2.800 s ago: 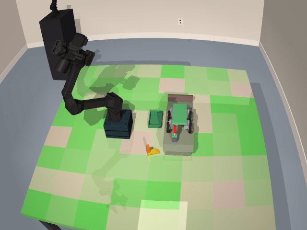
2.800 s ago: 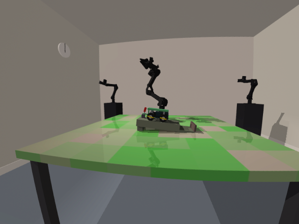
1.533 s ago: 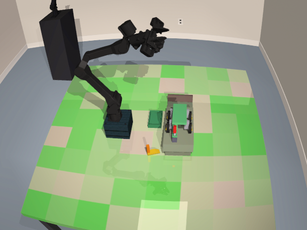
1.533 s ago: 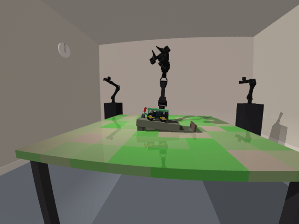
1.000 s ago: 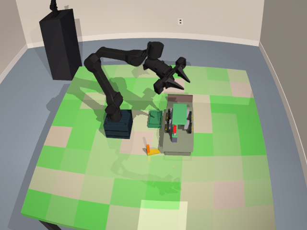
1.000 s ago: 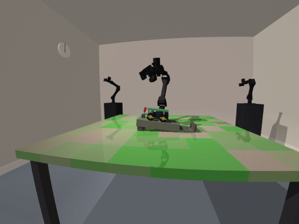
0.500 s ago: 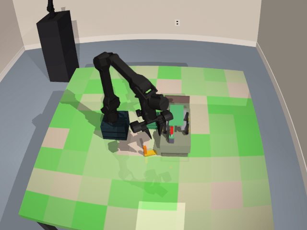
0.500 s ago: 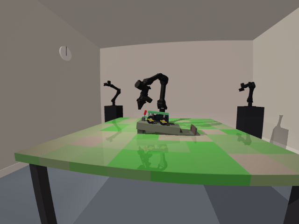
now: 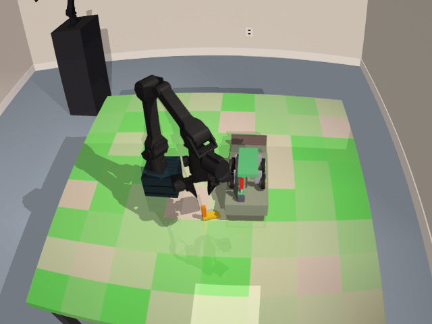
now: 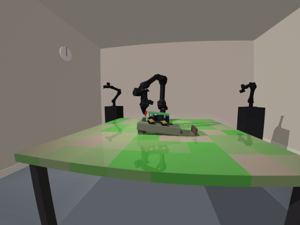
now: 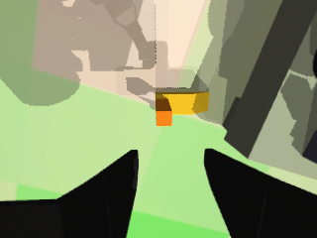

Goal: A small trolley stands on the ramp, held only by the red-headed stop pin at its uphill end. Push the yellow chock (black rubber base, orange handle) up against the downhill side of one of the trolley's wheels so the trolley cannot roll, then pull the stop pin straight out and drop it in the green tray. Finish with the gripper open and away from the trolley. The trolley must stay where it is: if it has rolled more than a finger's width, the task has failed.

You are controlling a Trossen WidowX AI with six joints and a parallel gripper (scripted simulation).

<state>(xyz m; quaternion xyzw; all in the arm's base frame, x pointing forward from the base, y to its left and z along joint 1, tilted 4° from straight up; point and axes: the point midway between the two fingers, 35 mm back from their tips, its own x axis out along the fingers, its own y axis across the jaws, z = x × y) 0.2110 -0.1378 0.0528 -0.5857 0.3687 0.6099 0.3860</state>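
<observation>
The trolley (image 9: 248, 162) (image 10: 158, 113) has a green top and stands on the grey ramp (image 9: 252, 210) (image 10: 158, 128). The red-headed stop pin (image 9: 241, 183) (image 10: 146, 113) stands upright at its uphill end. The yellow chock (image 9: 212, 214) (image 11: 190, 102) is on the table beside the ramp's uphill end, clear of the trolley. Its orange handle (image 9: 203, 210) (image 11: 163, 118) stands up; its black base is not clearly seen. My gripper (image 9: 202, 195) (image 11: 170, 156) points down above the table near the chock, part open, with nothing between the fingers. The green tray is hidden behind the arm.
The ramp's side (image 11: 267, 74) runs along the right of the wrist view. A brown end board (image 9: 248, 140) (image 10: 194, 130) stands at the ramp's downhill end. The arm's dark base block (image 9: 161, 181) is left of the ramp, and the arm reaches over the space between them.
</observation>
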